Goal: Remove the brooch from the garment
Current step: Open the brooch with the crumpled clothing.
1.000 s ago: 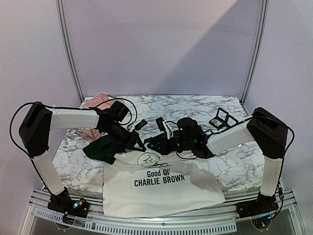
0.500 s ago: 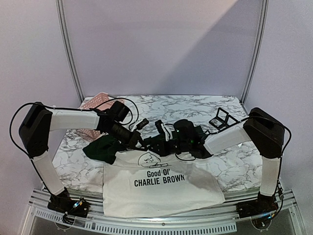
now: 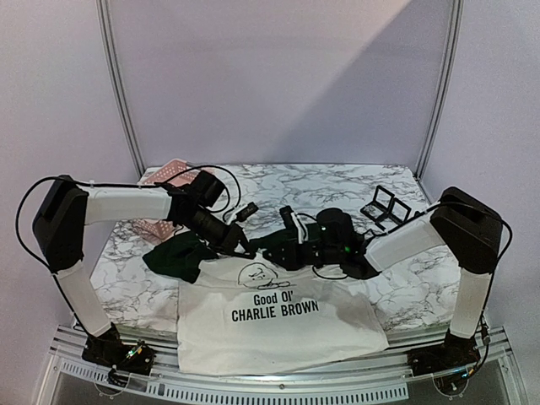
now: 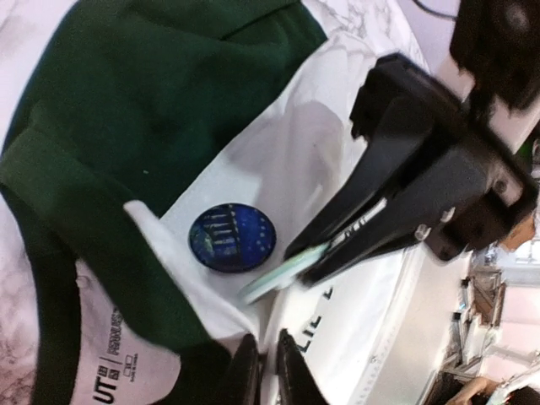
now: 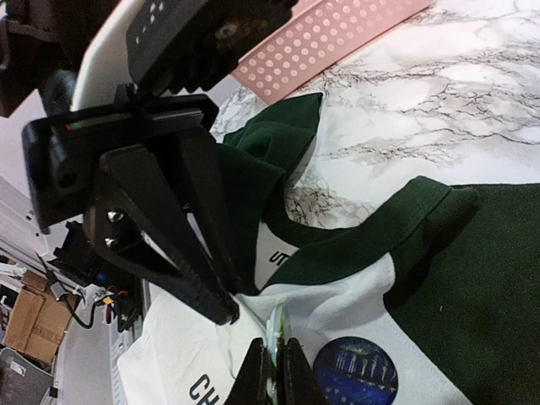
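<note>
Left wrist view: the round dark-blue brooch (image 4: 232,239) is still pinned to the Charlie Brown T-shirt (image 4: 274,164), on the white chest panel near the green collar band (image 4: 93,228). Task is not done, and neither gripper is on the brooch itself. The shirt lies flat at the middle of the near edge of the tabletop (image 3: 405,287). Its collar points to the far edge, and one green sleeve (image 3: 173,257) is bunched toward the left edge.

Right gripper (image 5: 275,373): fingers clenched on a thin pale strip (image 4: 283,274) just beside the brooch. Can't tell if that is a fold of shirt cloth or part of the pin.

Left gripper (image 4: 267,377): fingers pressed almost together with only a slit between them, tips at the white cloth by the collar. Can't tell if they pinch anything.

My read: setup stage, bracing cloth around the pin. Left to do: free the clasp, pull the brooch off and set it down clear of the shirt.

Versus a second ago, top view: the left gripper has barely moved. The right arm's wrist and elbow sit slightly nearer the right edge. Shirt body is unchanged. The pink perforated tray (image 5: 337,38) is in the same spot at the far-left corner.
</note>
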Controlling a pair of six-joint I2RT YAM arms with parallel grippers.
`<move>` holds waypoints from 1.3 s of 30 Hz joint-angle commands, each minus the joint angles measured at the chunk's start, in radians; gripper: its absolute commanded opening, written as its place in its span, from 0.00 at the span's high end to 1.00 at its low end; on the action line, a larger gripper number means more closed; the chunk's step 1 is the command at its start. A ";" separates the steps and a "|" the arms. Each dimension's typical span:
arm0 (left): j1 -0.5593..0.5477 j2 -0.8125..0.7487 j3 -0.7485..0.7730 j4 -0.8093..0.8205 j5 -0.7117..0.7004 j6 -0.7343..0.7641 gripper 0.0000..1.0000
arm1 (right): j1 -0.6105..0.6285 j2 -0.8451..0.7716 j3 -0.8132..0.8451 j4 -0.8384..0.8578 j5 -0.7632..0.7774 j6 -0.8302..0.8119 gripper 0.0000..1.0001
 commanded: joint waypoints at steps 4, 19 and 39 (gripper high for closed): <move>-0.005 -0.026 0.020 0.003 0.010 0.031 0.55 | -0.029 -0.039 -0.053 0.148 -0.131 0.060 1.00; -0.024 -0.041 -0.010 0.045 0.060 0.047 0.37 | -0.049 -0.006 -0.077 0.327 -0.285 0.145 1.00; -0.037 -0.060 -0.017 0.055 0.168 0.088 0.60 | -0.068 0.004 -0.091 0.359 -0.317 0.176 1.00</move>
